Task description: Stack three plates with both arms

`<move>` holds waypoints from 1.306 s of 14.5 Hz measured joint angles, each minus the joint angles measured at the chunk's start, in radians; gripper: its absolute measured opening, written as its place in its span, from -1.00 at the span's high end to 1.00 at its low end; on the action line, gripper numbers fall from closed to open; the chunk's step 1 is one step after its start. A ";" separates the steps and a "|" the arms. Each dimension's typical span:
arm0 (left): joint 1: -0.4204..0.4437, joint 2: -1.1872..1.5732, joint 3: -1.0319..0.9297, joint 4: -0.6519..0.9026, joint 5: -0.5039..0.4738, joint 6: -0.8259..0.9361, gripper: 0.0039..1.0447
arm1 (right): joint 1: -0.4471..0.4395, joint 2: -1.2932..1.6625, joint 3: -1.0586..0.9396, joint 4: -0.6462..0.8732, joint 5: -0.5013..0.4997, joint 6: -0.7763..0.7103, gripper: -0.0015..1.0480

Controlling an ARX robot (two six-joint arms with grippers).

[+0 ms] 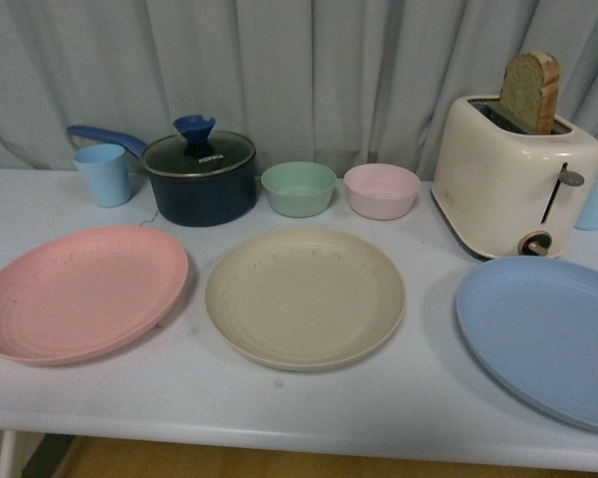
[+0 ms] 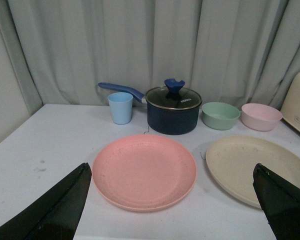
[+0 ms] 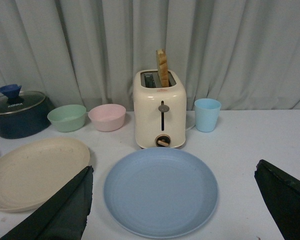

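Note:
Three plates lie side by side on the white table. The pink plate [image 1: 80,292] is at the left, the beige plate [image 1: 305,296] in the middle, the blue plate [image 1: 548,336] at the right. No arm shows in the front view. My left gripper [image 2: 172,200] is open and empty, held back from the pink plate [image 2: 145,171], with the beige plate [image 2: 257,167] beside it. My right gripper [image 3: 172,200] is open and empty, held back from the blue plate [image 3: 160,191]; the beige plate [image 3: 35,170] shows beside it.
Behind the plates stand a light blue cup [image 1: 104,174], a dark blue lidded saucepan [image 1: 199,177], a green bowl [image 1: 298,188], a pink bowl [image 1: 381,190] and a cream toaster [image 1: 513,179] holding toast. Another blue cup [image 3: 207,114] stands beside the toaster. A curtain hangs behind.

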 joint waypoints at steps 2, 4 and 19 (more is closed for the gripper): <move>0.000 0.000 0.000 0.000 0.000 0.000 -0.88 | 0.000 0.000 0.000 0.000 0.000 0.000 -0.87; 0.000 0.000 0.000 0.000 0.000 0.000 -0.88 | 0.000 0.000 0.000 0.000 0.000 0.000 -0.87; 0.000 0.000 0.000 0.000 0.000 0.000 -0.88 | 0.000 0.000 0.000 0.000 0.000 0.000 -0.87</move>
